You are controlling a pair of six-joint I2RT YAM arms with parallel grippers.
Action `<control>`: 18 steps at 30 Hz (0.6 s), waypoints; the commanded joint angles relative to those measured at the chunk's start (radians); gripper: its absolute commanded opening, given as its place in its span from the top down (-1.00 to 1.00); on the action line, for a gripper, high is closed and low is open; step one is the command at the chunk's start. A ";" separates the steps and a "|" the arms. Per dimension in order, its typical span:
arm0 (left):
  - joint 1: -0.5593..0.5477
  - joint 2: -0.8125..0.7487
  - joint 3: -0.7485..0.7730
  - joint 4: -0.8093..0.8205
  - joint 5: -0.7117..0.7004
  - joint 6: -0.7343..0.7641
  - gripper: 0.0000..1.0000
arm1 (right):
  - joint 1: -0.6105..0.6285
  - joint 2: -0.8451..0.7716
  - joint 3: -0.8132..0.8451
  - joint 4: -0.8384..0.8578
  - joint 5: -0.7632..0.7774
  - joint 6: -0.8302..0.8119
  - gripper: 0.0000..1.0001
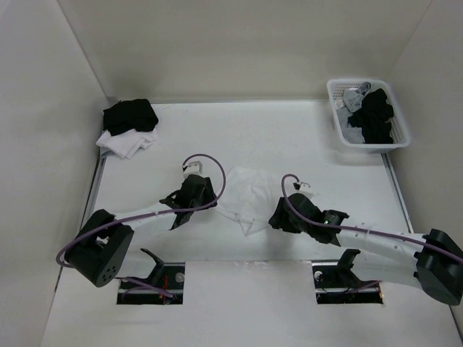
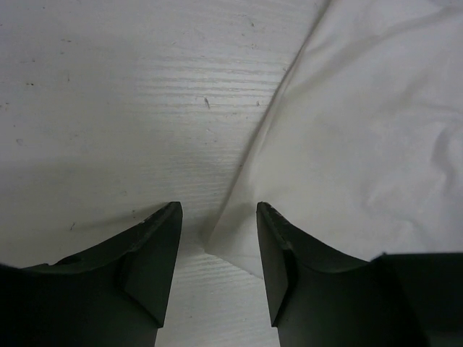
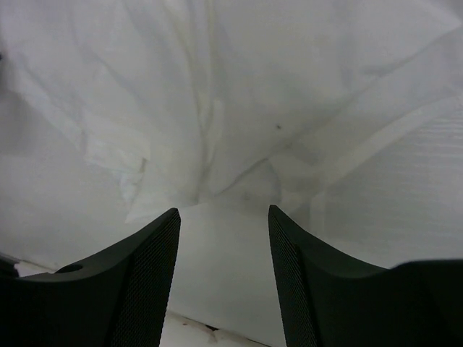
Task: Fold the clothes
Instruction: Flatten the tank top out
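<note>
The clothes [image 1: 248, 194], a thin white top, lie crumpled on the white table between my two arms. My left gripper [image 1: 187, 210] is at the garment's left edge, jaws open. In the left wrist view a corner of the clothes [image 2: 347, 137] lies on the table between the open left gripper [image 2: 218, 217] fingers, touched by neither. My right gripper [image 1: 278, 215] sits at the garment's right side. In the right wrist view the right gripper [image 3: 223, 217] stands open over the rumpled clothes [image 3: 217, 94], fabric lying just beyond the fingertips without being pinched.
A stack of folded black and white garments [image 1: 129, 126] sits at the far left corner. A white basket [image 1: 400, 130] with black and grey clothes stands at the far right. Side walls enclose the table [image 1: 289, 137].
</note>
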 commanded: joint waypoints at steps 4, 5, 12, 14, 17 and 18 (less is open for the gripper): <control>0.005 0.031 0.026 0.047 0.077 0.007 0.41 | -0.059 0.126 0.031 0.072 0.039 0.023 -0.06; 0.009 0.031 0.024 0.059 0.102 0.001 0.55 | -0.084 0.158 0.045 0.106 0.045 0.022 -0.01; 0.018 -0.008 0.037 0.075 0.152 0.000 0.89 | -0.190 0.255 0.095 0.266 0.088 -0.044 0.58; 0.020 -0.032 0.018 0.075 0.152 -0.003 0.96 | -0.208 0.284 0.124 0.278 0.099 -0.094 0.79; 0.040 -0.060 -0.005 0.078 0.149 -0.014 1.00 | -0.228 0.304 0.170 0.290 0.121 -0.165 0.88; 0.055 -0.077 -0.015 0.082 0.154 -0.023 1.00 | -0.239 0.307 0.189 0.299 0.136 -0.190 0.90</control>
